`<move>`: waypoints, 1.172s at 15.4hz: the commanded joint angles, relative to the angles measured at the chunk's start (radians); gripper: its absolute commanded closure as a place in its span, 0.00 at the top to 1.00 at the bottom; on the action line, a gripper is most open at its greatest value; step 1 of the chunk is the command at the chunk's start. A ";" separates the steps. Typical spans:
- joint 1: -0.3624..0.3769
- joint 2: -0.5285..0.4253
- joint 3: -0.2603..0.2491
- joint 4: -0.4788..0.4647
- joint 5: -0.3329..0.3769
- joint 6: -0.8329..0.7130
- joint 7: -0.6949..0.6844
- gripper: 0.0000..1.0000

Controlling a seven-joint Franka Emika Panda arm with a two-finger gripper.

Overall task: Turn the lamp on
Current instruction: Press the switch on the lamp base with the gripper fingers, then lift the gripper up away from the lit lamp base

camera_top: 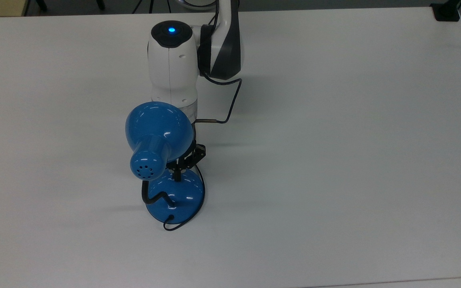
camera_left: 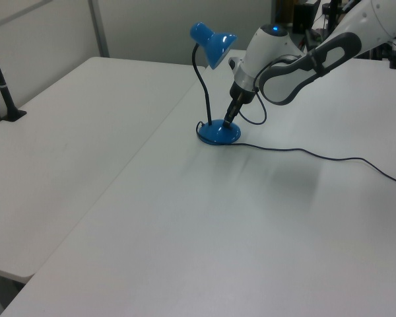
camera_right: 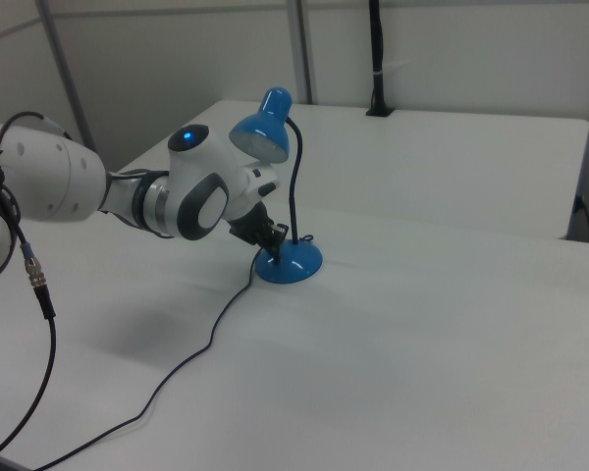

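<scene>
The lamp stands upright on the white table: glossy blue dome shade (camera_top: 156,130), black bent gooseneck (camera_top: 154,197) and round blue base (camera_top: 178,198). It is also in the left view as the lamp (camera_left: 218,133) and in the right view as the lamp (camera_right: 290,263). My gripper (camera_top: 178,176) reaches down from under the shade, shut, with its thin black tip resting on the top of the base where the small switch sits, so the switch is hidden. The left view has the gripper (camera_left: 228,123) touching the base's far side, and the right view has the gripper (camera_right: 275,241) at the base. The shade looks unlit.
The lamp's thin black cord (camera_left: 303,153) trails across the table toward the left view's right, and runs as the cord (camera_right: 191,358) toward the right view's lower left. A black clamp (camera_top: 446,12) sits at the table's far right corner. A black post (camera_left: 1,82) stands at the left view's left.
</scene>
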 commanded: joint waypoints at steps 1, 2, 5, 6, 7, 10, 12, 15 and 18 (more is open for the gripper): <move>0.014 0.009 -0.009 0.007 0.012 0.012 0.009 0.00; 0.014 0.016 -0.009 0.007 0.014 0.012 0.009 0.00; 0.012 0.036 -0.009 0.010 0.014 0.013 0.009 0.00; 0.012 0.042 -0.009 0.023 0.012 0.013 0.011 0.00; 0.014 0.051 -0.009 0.033 0.014 0.015 0.011 0.00; 0.014 0.076 -0.009 0.036 0.009 0.048 0.028 0.00; 0.015 0.079 -0.009 0.036 0.009 0.084 0.031 0.00; 0.023 0.033 -0.015 0.014 0.012 0.076 0.031 0.00; 0.025 -0.082 -0.015 -0.089 0.011 0.032 0.029 0.00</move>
